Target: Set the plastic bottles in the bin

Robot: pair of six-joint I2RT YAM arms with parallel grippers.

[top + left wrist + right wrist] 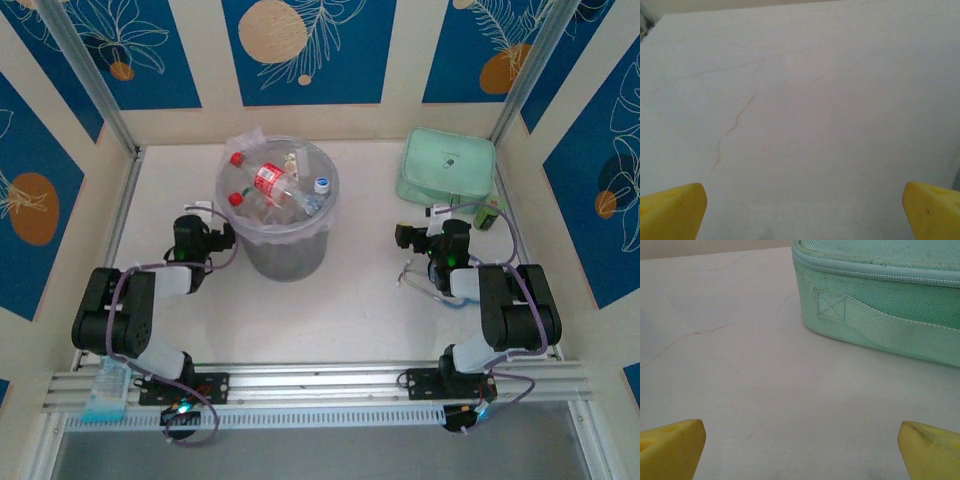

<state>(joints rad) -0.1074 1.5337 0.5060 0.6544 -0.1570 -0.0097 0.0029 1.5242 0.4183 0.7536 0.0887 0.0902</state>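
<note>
light: bright, even | shadows: soft, faint | wrist views: slightly blurred, washed out

I stand among cream walls (405,60) set with deep blue panels (310,50) painted with pale leaves and orange discs, and slanted metal posts (85,75) rise at the table's far corners. My table (360,310) is flat, off-white and evenly lit. A thin brownish crack (735,125) wanders across it, and an aluminium rail (330,385) runs along its near edge.
</note>
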